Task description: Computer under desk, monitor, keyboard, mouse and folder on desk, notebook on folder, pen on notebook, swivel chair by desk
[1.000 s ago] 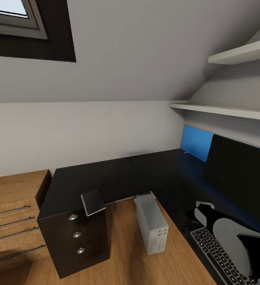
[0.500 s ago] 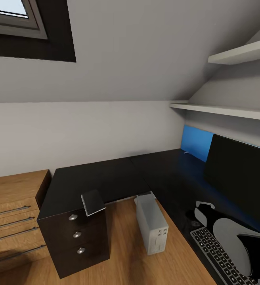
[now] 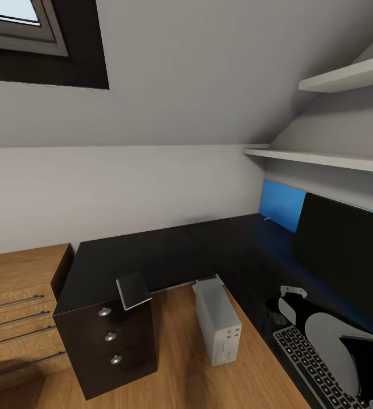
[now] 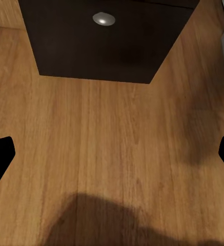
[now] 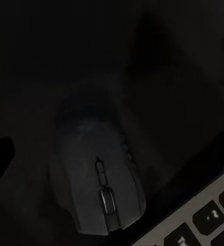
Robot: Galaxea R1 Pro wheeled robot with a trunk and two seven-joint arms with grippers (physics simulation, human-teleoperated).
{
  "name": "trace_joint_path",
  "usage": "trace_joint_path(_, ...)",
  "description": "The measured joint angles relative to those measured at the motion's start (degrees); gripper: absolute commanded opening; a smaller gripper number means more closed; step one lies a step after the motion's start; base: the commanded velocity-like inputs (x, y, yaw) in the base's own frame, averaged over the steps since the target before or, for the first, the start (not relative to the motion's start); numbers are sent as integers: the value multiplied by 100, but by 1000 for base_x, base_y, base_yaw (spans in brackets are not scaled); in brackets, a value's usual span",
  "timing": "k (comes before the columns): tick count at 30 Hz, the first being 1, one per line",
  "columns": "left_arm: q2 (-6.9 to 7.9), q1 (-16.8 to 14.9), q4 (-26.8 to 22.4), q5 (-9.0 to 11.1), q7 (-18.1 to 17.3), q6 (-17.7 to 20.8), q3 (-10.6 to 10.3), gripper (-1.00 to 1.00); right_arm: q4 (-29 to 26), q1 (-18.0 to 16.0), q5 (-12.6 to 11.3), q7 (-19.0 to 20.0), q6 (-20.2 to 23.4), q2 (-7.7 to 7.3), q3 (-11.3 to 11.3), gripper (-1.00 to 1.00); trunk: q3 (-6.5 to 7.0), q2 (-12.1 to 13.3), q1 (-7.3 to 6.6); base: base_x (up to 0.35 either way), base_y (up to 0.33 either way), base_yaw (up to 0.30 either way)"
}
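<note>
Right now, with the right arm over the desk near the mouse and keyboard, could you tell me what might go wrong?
The notebook overhangs the desk's corner above the drawers; a nudge would likely send it to the floor. The mouse lies close beside the keyboard, so lowering the right gripper could shove the keyboard too. The monitor stands just behind the right arm, so a wide swing might strike it.

Non-task items in my surroundings

A low wooden chest of drawers (image 3: 16, 307) stands beside me on wood floor (image 3: 175, 369); a skylight (image 3: 16, 23) and two wall shelves (image 3: 334, 159) sit overhead.
</note>
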Motion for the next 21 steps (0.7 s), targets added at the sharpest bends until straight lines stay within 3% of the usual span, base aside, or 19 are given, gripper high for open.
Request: trace_joint_path(21, 7, 2, -3, 0, -6, -1, 0, 100, 7, -1, -5, -32, -542, 326, -19, 100, -30, 0, 0, 0, 0, 238)
